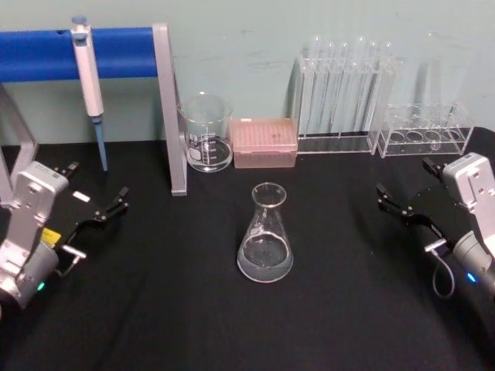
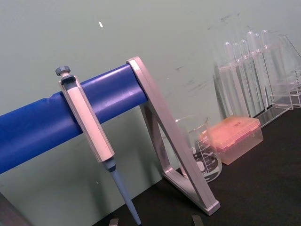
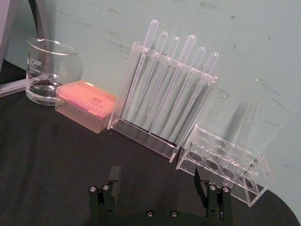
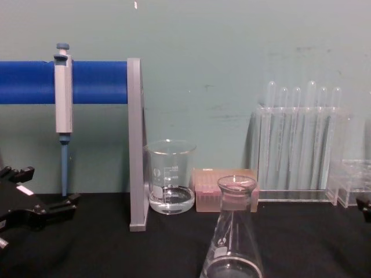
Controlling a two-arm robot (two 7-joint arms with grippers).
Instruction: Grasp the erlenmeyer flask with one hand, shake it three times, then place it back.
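The erlenmeyer flask (image 1: 265, 236) stands upright on the black table in the middle of the head view, with a little clear liquid in its wide base. The chest view shows the flask (image 4: 235, 243) close in front, low and centre. My left gripper (image 1: 99, 179) rests open at the left of the table, well away from the flask, and carries a small white label; its jaws also show at the chest view's left edge (image 4: 51, 185). My right gripper (image 1: 404, 176) sits open at the right, equally far from the flask, with nothing between its fingers (image 3: 114, 178).
Along the back wall stand a glass beaker (image 1: 206, 133), a pink tip box (image 1: 264, 142), a clear rack of test tubes and a test tube rack (image 1: 425, 130). A pipette (image 1: 89, 77) hangs on a blue bar stand whose grey post (image 1: 170, 108) is back left.
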